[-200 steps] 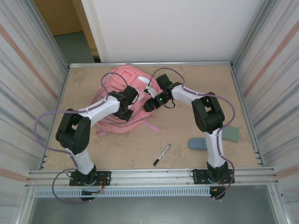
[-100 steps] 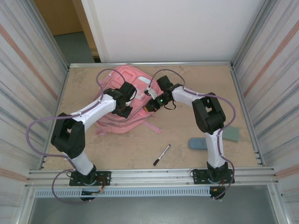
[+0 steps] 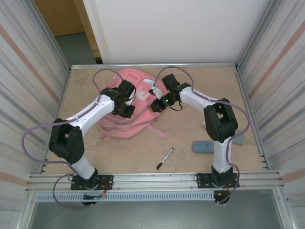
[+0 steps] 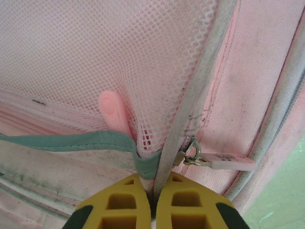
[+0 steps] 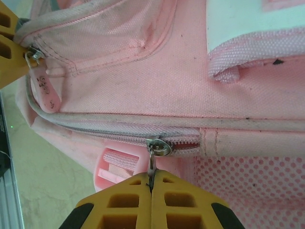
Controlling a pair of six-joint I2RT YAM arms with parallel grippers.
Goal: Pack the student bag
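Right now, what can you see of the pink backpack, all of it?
The pink fabric backpack lies on the far left part of the table, with a strap trailing toward the near side. Its woven fabric looks scuffed. It has pale piping, a white patch, pink mesh panels and green-edged pocket trim. The left claw is shut on a piped seam beside the mesh. The right claw is shut on a metal zip pull.
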